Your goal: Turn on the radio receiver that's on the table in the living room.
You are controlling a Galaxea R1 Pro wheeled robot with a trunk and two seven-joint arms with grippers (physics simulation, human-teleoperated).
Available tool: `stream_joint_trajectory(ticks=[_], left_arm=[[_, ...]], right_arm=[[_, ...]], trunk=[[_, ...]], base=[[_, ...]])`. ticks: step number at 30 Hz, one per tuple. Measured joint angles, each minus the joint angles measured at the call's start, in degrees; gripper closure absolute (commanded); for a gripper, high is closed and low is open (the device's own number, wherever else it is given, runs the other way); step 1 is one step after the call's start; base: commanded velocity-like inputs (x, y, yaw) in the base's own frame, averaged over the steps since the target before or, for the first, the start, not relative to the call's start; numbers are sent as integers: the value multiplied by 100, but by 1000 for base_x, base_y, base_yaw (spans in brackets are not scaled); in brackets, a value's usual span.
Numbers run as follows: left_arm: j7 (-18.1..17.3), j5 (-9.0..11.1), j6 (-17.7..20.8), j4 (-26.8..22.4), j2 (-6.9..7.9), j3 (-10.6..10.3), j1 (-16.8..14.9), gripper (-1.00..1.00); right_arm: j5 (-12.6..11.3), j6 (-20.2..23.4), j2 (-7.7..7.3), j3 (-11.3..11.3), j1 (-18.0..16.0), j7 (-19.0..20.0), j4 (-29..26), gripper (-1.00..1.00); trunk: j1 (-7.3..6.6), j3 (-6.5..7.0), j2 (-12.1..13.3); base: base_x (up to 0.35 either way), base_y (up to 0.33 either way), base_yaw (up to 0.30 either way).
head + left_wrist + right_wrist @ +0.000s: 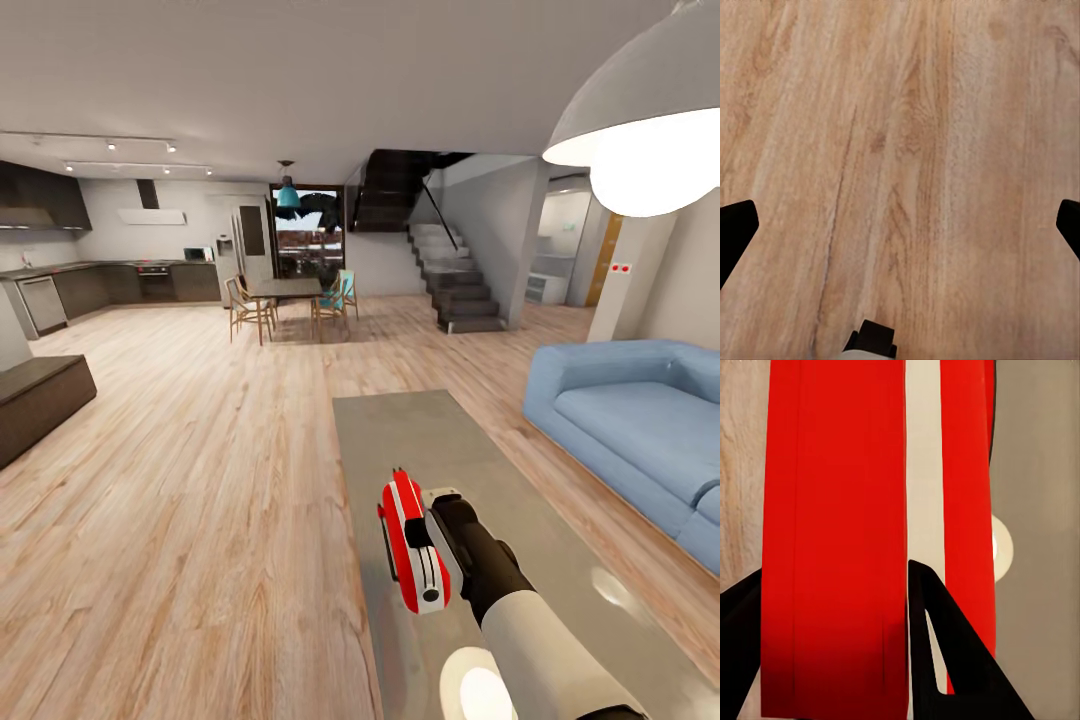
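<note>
Radio (413, 541): we hold it above the table (400, 430), long axis running 12 to 6.
Right gripper (436, 540): clenched around radio.
Left gripper (900, 225): fingers spread, empty.

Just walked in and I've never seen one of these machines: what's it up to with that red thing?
The robot's right gripper is clamped on a red radio receiver, holding it on edge above the near end of the grey coffee table. Its left gripper is open over the wood floor. A blue sofa sits to the right.
</note>
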Motion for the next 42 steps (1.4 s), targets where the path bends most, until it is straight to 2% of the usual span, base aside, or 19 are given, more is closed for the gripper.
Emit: stream_joint_trajectory(ticks=[38, 42], left_arm=[[-1, 0, 0, 0, 0, 0, 0, -100], [-4, 0, 0, 0, 0, 0, 0, -100]], right_arm=[[8, -1, 0, 9, 0, 7, -9, 100], [6, -2, 0, 18, 1, 7, -8, 100]], trunk=[[-835, 683, 1525], [-836, 683, 1527]], base=[[0, 0, 0], [0, 0, 0]])
